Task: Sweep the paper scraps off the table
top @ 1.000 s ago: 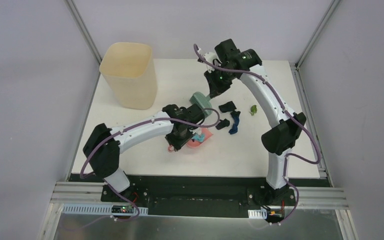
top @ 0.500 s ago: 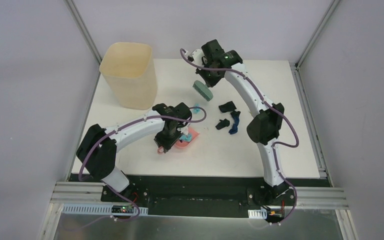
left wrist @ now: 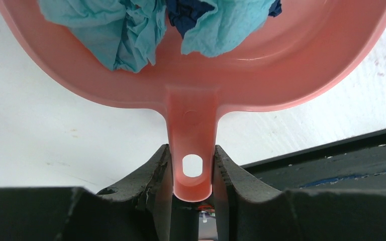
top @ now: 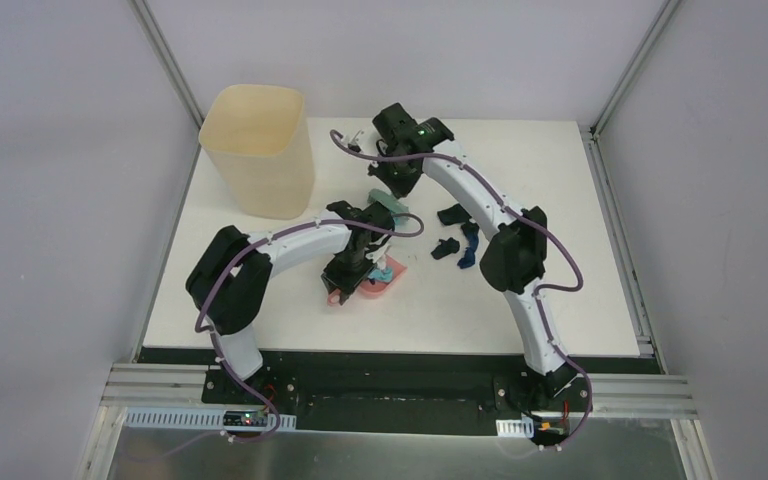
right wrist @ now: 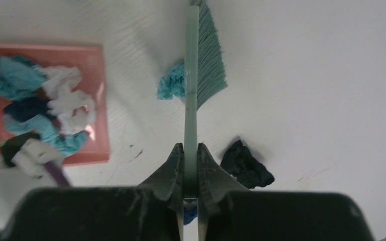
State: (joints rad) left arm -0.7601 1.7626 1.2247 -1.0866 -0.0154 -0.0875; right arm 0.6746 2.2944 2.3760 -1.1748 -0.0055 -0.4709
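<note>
The left gripper (left wrist: 193, 173) pinches the pink dustpan (left wrist: 301, 55) handle, plain only in its wrist view; paper scraps (left wrist: 130, 30) lie in the pan. The right gripper (right wrist: 191, 168) clamps the teal brush (right wrist: 208, 55), one light-blue wad (right wrist: 170, 86) against it; dark wads (top: 457, 232) sit mid-frame overhead on the table (top: 560, 290)

cream bin (top: 260, 150), pink dustpan (left wrist: 281, 85) nr teal brush (right wrist: 208, 60)

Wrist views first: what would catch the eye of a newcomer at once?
The pink dustpan, clamped by its handle between the left fingers, holds light blue and dark blue paper scraps. The right fingers pinch a teal brush over the white table, a light blue scrap beside its bristles.
</note>
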